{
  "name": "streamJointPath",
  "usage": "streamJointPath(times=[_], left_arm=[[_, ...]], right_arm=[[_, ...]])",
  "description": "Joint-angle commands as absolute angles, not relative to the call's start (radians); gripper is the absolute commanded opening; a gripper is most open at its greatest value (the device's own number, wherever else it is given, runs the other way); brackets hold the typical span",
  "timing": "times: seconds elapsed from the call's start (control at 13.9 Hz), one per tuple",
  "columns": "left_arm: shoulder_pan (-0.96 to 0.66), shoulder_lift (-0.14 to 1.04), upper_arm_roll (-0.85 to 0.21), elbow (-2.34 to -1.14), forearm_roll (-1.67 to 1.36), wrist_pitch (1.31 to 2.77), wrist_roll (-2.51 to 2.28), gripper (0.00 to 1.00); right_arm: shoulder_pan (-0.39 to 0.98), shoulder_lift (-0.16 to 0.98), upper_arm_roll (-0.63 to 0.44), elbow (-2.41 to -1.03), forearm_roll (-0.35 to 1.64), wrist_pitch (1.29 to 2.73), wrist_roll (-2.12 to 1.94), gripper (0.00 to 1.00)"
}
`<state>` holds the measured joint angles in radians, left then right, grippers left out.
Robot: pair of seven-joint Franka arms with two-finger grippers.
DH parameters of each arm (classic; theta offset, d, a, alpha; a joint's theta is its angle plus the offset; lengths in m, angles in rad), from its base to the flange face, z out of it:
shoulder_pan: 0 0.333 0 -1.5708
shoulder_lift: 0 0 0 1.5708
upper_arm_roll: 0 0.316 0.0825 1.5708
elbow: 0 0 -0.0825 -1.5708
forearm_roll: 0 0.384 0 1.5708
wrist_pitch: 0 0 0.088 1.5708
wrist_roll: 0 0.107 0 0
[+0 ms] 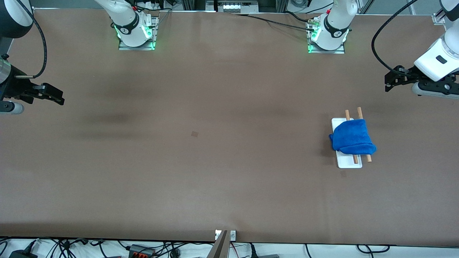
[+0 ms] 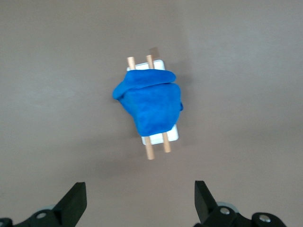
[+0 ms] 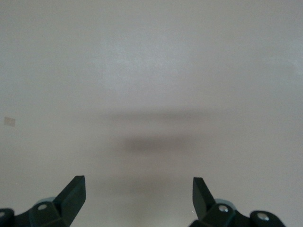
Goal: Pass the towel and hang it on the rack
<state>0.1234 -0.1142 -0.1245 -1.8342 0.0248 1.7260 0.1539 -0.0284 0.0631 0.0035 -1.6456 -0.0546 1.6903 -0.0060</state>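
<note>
The blue towel [image 1: 353, 139] [image 2: 154, 104] lies draped over the rack's two wooden rods [image 1: 359, 111] [image 2: 150, 151], toward the left arm's end of the table. The rack's white base [image 1: 349, 163] [image 2: 173, 135] shows under it, and the rod ends stick out on both sides of the cloth. My left gripper [image 1: 389, 80] [image 2: 140, 198] hangs open and empty over bare table, apart from the rack. My right gripper [image 1: 57, 96] [image 3: 138, 194] waits open and empty over bare table at the right arm's end.
The brown table top [image 1: 215, 161] carries a small dark square mark [image 1: 194, 134] near its middle. The two arm bases [image 1: 136, 34] [image 1: 328, 34] stand along the edge farthest from the front camera. Cables [image 1: 143, 249] lie below the nearest edge.
</note>
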Motion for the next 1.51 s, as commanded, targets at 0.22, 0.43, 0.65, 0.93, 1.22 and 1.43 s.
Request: streamJointPath(times=[0.22,0.43,0.65,0.93,1.22,1.43], left_arm=[[0.104,-0.127,-0.109,-1.844,-0.009,1.704,0.09,1.0],[0.104,-0.083,-0.112,-1.792,-0.012,1.671,0.089,1.0],[0.113,0.049,-0.11,-1.613,-0.014,1.528,0.094,1.0],[0.107,0.041,-0.109,-1.626,-0.009,1.525,0.098,1.0],[0.094,-0.024,-0.107,-1.709,-0.008,1.572,0.097,1.0],[0.072,-0.038,-0.106,-1.736,0.008,1.577,0.095,1.0]], right_arm=[[-0.031,0.055,0.008,-1.641,-0.063,1.689,-0.018,1.0],[-0.031,0.055,0.008,-1.641,-0.061,1.69,-0.018,1.0],[-0.031,0.055,0.008,-1.641,-0.061,1.692,-0.018,1.0],[-0.031,0.055,0.008,-1.641,-0.061,1.69,-0.018,1.0],[-0.031,0.055,0.008,-1.641,-0.061,1.69,-0.018,1.0],[-0.031,0.055,0.008,-1.641,-0.061,1.69,-0.018,1.0]])
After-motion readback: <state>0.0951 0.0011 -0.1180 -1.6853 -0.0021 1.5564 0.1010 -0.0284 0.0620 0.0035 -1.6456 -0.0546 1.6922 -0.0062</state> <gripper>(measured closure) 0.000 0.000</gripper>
